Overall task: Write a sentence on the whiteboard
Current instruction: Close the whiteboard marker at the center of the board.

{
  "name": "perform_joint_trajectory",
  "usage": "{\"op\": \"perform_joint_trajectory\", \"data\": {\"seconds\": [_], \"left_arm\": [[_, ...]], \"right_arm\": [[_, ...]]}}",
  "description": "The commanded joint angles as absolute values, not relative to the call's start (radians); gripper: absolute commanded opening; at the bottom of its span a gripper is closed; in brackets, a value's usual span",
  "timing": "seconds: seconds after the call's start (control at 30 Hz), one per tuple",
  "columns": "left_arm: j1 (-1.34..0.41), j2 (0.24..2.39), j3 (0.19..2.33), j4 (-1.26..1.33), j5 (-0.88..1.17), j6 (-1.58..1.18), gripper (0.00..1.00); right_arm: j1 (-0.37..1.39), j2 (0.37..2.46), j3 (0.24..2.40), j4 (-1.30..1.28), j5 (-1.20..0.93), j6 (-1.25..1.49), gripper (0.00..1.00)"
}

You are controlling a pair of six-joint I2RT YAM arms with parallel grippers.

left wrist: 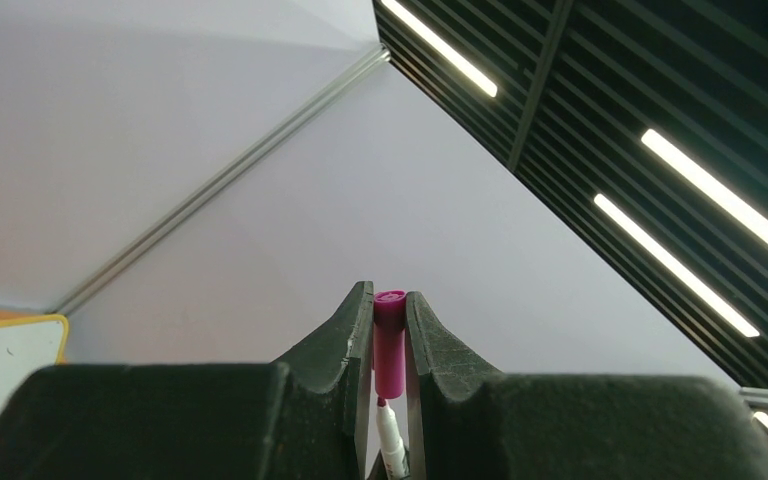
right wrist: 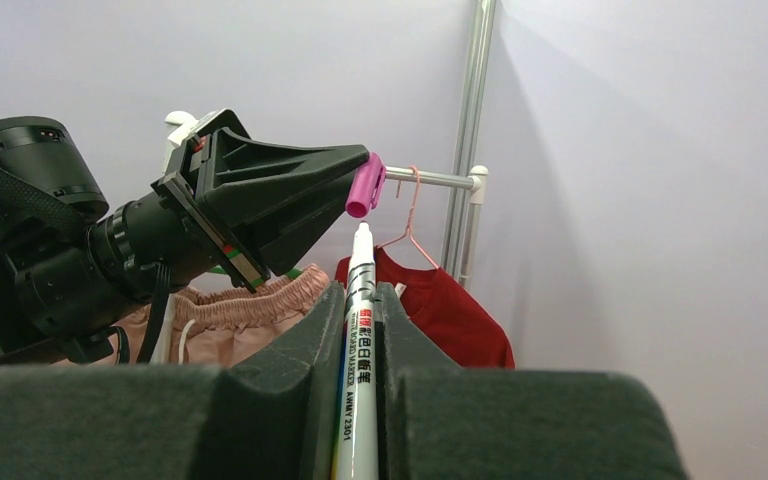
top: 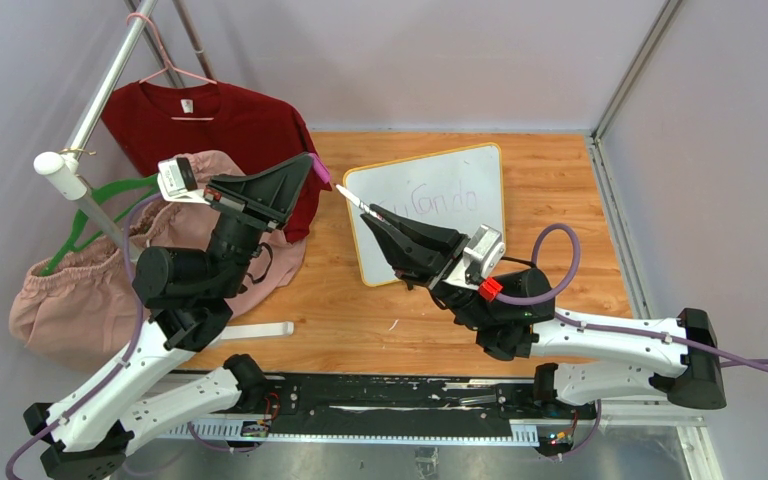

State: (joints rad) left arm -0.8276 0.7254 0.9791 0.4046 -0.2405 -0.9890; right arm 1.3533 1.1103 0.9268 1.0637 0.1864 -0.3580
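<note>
Purple sentence (top: 440, 203) stands on whiteboard (top: 440, 172); right jaws grip marker (right wrist: 360, 330), left jaws grip its pink cap (left wrist: 389, 340); recapping apparently remains.

A red T-shirt (top: 210, 125) hung on a pink hanger (top: 165, 65) from a metal rail (top: 110, 80) at the far left; nearer, a pink garment (top: 60, 300) lay heaped with a green hanger (top: 90, 215); a white strip (top: 258, 329) lay just right of it on the wooden table (top: 360, 320).

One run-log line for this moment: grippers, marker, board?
left gripper: shut on pink cap | right gripper: shut on marker, tip near cap | whiteboard: purple sentence on it
</note>
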Motion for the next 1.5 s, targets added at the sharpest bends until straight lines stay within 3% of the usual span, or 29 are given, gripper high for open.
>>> {"op": "perform_joint_trajectory", "data": {"seconds": [0.0,1.47], "left_arm": [[-0.824,0.723,0.97,0.436,-0.237,-0.997,0.0],[-0.824,0.741,0.962,0.436,-0.169,-1.051,0.0]], "right_arm": [[1.367,1.107,0.966,1.124,0.198,-0.351,0.0],[1.366,1.159,1.01,1.115,0.218,-0.393,0.0]]}}
